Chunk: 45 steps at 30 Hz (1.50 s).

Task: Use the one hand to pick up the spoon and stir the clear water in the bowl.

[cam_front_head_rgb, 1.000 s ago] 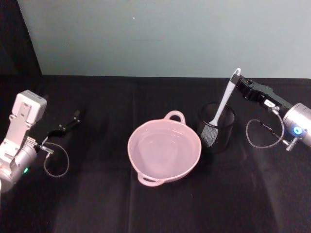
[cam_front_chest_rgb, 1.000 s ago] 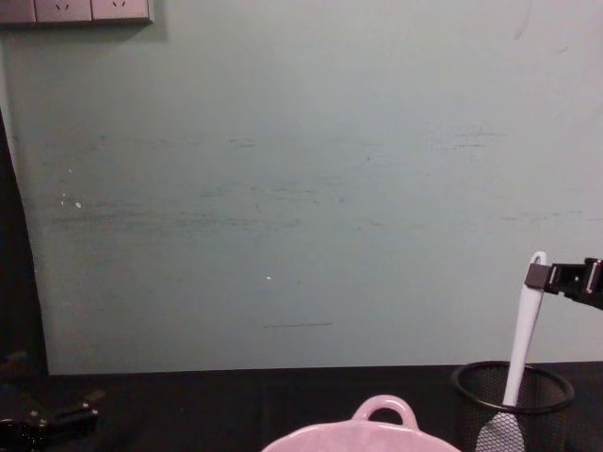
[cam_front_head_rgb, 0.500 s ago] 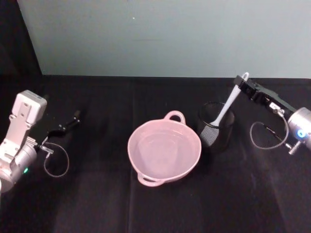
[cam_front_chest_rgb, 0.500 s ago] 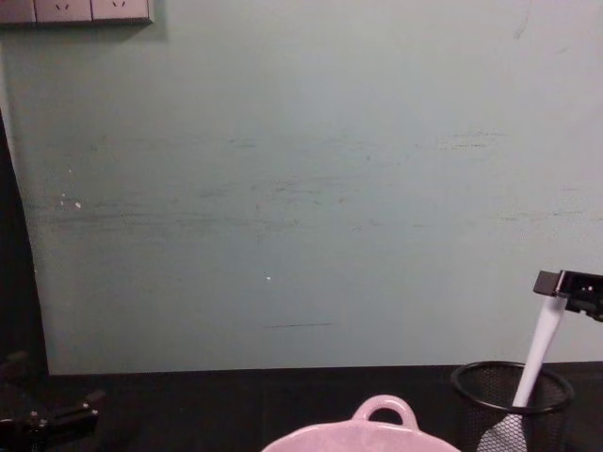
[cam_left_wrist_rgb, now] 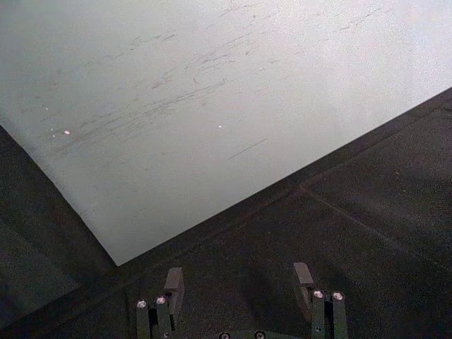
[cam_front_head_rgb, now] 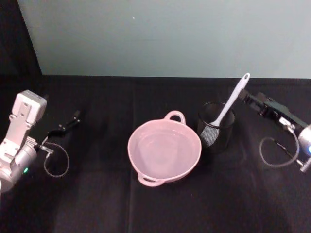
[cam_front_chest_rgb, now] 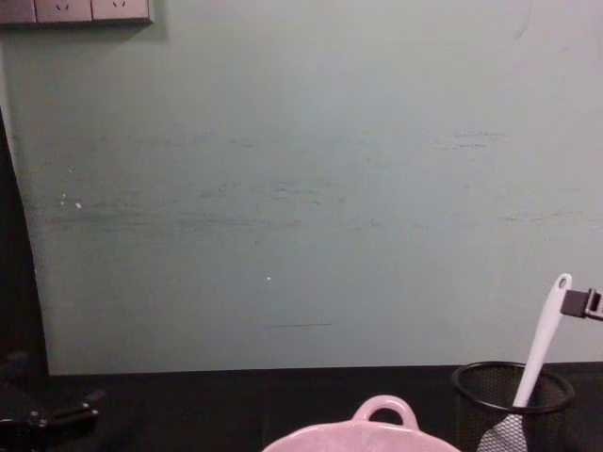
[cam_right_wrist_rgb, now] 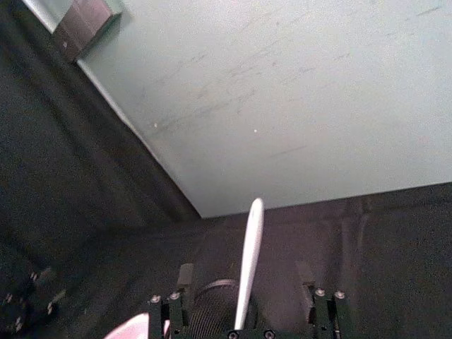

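Note:
The white spoon (cam_front_head_rgb: 232,99) stands in the black wire-mesh cup (cam_front_head_rgb: 216,127), its handle leaning up and to the right. My right gripper (cam_front_head_rgb: 248,98) hovers just right of the handle's upper part, open, with nothing held. In the right wrist view the spoon (cam_right_wrist_rgb: 247,265) rises between the spread fingers of that gripper (cam_right_wrist_rgb: 244,271). The chest view catches the spoon (cam_front_chest_rgb: 544,339) and the gripper's tip (cam_front_chest_rgb: 589,301) at the right edge. The pale pink bowl (cam_front_head_rgb: 130,148) with clear water sits left of the cup. My left gripper (cam_front_head_rgb: 72,120) rests open at the far left.
A black cloth covers the table up to a pale green wall behind. A grey cable loop (cam_front_head_rgb: 55,162) hangs by the left wrist and another (cam_front_head_rgb: 276,153) by the right wrist. The bowl's loop handle (cam_front_chest_rgb: 383,411) shows low in the chest view.
The right gripper has let go of the spoon's handle tip and drawn back to the right. The spoon has sunk a little and now leans further right in the cup.

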{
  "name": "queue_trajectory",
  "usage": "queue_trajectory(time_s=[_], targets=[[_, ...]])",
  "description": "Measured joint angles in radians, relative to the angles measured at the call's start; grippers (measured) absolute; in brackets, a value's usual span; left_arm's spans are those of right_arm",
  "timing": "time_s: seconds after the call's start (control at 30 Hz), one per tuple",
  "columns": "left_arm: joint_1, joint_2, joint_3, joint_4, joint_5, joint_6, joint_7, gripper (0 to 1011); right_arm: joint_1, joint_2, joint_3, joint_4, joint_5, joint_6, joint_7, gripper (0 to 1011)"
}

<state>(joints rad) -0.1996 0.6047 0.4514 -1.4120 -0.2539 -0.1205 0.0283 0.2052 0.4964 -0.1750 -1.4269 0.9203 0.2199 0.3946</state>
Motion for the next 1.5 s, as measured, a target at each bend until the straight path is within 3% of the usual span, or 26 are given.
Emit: queue_trajectory(time_s=[0.1, 0.13, 0.2, 0.33, 0.4, 0.43, 0.47, 0.5, 0.67, 0.77, 0.93, 1.17, 1.33, 1.5], targets=[[0.000, 0.000, 0.000, 0.000, 0.000, 0.000, 0.000, 1011, -0.067, 0.059, 0.002, -0.113, -0.016, 0.020, -0.051, 959], [0.000, 0.000, 0.000, 0.000, 0.000, 0.000, 0.000, 1011, -0.067, 0.059, 0.002, -0.113, -0.016, 0.020, -0.051, 973], [0.000, 0.000, 0.000, 0.000, 0.000, 0.000, 0.000, 1011, -0.103, 0.100, 0.002, -0.181, -0.041, 0.036, -0.088, 1004], [0.000, 0.000, 0.000, 0.000, 0.000, 0.000, 0.000, 1011, -0.163, 0.192, -0.001, -0.305, -0.132, 0.063, -0.188, 1004], [0.000, 0.000, 0.000, 0.000, 0.000, 0.000, 0.000, 1011, -0.175, 0.214, -0.003, -0.332, -0.182, 0.067, -0.226, 1004], [0.000, 0.000, 0.000, 0.000, 0.000, 0.000, 0.000, 1011, -0.184, 0.227, -0.006, -0.348, -0.228, 0.060, -0.254, 1004], [0.000, 0.000, 0.000, 0.000, 0.000, 0.000, 0.000, 1011, -0.184, 0.227, -0.006, -0.348, -0.228, 0.060, -0.254, 1004], [0.000, 0.000, 0.000, 0.000, 0.000, 0.000, 0.000, 1011, -0.191, 0.232, -0.009, -0.353, -0.276, 0.039, -0.281, 1004], [0.000, 0.000, 0.000, 0.000, 0.000, 0.000, 0.000, 1011, -0.194, 0.217, -0.027, -0.323, -0.398, -0.048, -0.337, 1004], [0.000, 0.000, 0.000, 0.000, 0.000, 0.000, 0.000, 1011, -0.175, 0.183, -0.052, -0.253, -0.498, -0.170, -0.358, 1004], [0.000, 0.000, 0.000, 0.000, 0.000, 0.000, 0.000, 1011, -0.133, 0.135, -0.084, -0.146, -0.570, -0.294, -0.352, 1004], [0.000, 0.000, 0.000, 0.000, 0.000, 0.000, 0.000, 1011, -0.082, 0.084, -0.119, -0.032, -0.599, -0.307, -0.312, 1004], [0.000, 0.000, 0.000, 0.000, 0.000, 0.000, 0.000, 1011, -0.079, 0.071, -0.117, -0.032, -0.612, -0.261, -0.312, 1004], [0.000, 0.000, 0.000, 0.000, 0.000, 0.000, 0.000, 1011, -0.078, 0.071, -0.117, -0.032, -0.612, -0.259, -0.312, 1004]])
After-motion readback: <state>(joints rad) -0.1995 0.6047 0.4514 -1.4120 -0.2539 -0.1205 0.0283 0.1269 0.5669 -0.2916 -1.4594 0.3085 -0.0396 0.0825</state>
